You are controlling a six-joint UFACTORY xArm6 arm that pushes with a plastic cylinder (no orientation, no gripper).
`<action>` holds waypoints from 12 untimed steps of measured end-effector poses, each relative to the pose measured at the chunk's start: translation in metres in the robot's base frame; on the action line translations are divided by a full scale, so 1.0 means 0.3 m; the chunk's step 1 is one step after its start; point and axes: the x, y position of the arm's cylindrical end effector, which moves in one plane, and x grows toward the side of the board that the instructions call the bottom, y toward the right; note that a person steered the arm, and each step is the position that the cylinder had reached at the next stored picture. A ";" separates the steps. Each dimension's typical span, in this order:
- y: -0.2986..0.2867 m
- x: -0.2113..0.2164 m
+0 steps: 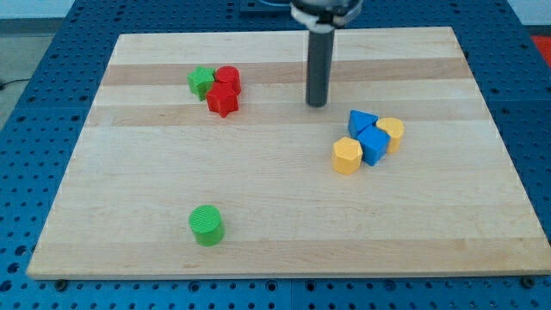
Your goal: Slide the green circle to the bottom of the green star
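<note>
Wooden board [284, 232], pale planks, lying on a blue perforated table [34, 112].

Left part of board, near the view's top: green star [201, 81], touching a red cylinder [228, 77] on its right side. Just below the cylinder, and in contact with it, a red star [222, 100]. The three form one tight cluster.

Left part of board, near the view's bottom: green circle [207, 225], a short cylinder standing alone with no neighbours. It sits well apart from the green star, almost straight below it in the view with most of the board's depth between them.

Centre, toward the view's top: the dark rod comes down from the arm's mount at the top edge. My tip [317, 104] rests on bare wood, touching no block. No gripper on this rig; the rod ends plainly and holds nothing. Tip is to the right of the red pair, well apart from it, and up-left of the blue and yellow group, near but clear of it. Far from the green circle.

Right part of board, mid-height: four blocks bunched together. Yellow hexagonal block [347, 156] at the group's left, blue cube [374, 145] beside it, blue triangular block [362, 122] above the cube, yellow block [392, 133] at the group's right, rounded, exact shape unclear.
</note>
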 end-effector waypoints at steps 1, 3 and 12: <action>-0.085 0.126; 0.007 0.427; -0.479 0.516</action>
